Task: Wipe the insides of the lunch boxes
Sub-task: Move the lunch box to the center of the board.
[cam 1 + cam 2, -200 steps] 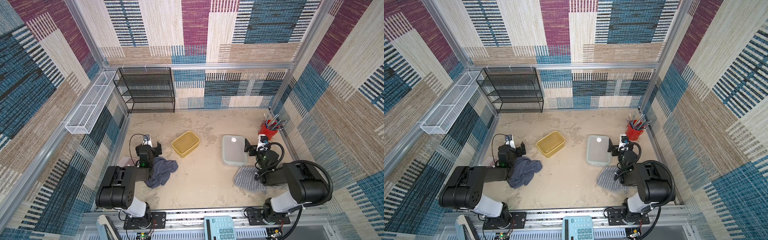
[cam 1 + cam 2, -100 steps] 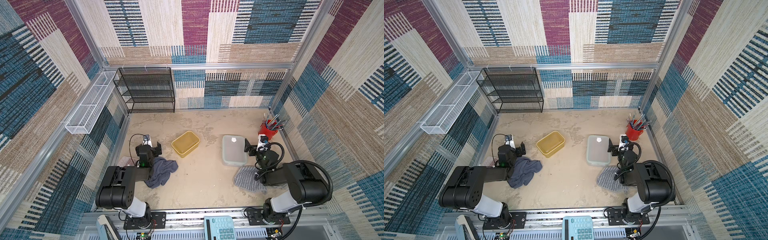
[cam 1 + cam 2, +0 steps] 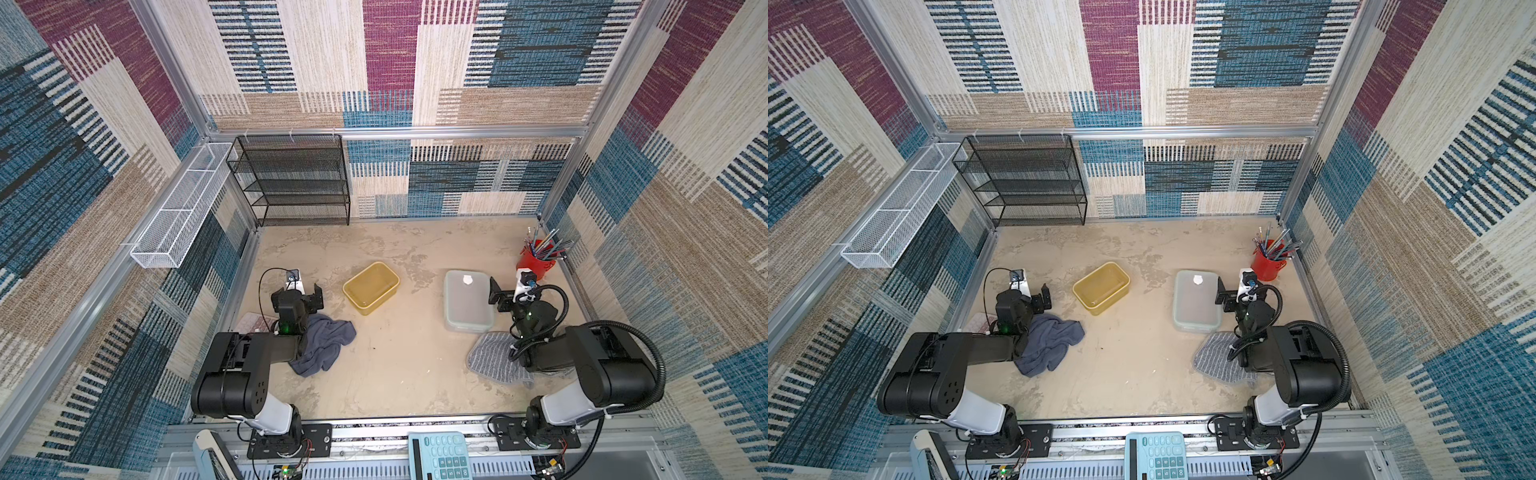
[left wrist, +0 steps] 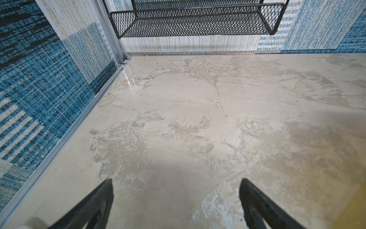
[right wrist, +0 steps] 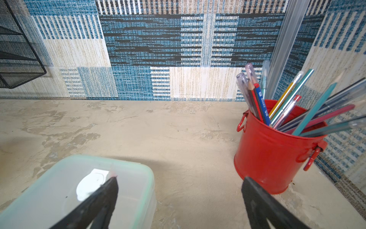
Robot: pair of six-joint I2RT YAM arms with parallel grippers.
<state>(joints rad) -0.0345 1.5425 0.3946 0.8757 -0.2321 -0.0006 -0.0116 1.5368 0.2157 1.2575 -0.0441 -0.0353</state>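
Note:
An amber-yellow lunch box (image 3: 371,287) (image 3: 1101,287) stands open and lidless mid-table. To its right lies the clear lunch box (image 3: 467,300) (image 3: 1196,300), lid on, with a white sticker. My left gripper (image 3: 305,296) (image 4: 176,186) hovers open over bare table, left of the yellow box, above a crumpled blue-grey cloth (image 3: 324,343). A yellow blur at the left wrist view's corner is that box (image 4: 352,214). The right gripper (image 3: 509,293) (image 5: 179,179) is open and empty, between the clear box (image 5: 59,194) and the pen cup, with a striped grey cloth (image 3: 494,357) under its arm.
A red pen cup (image 3: 536,262) (image 5: 267,158) full of pens stands at the right wall. A black mesh shelf (image 3: 299,183) is against the back wall, and a white wire basket (image 3: 178,212) hangs on the left wall. A calculator (image 3: 440,455) sits on the front rail.

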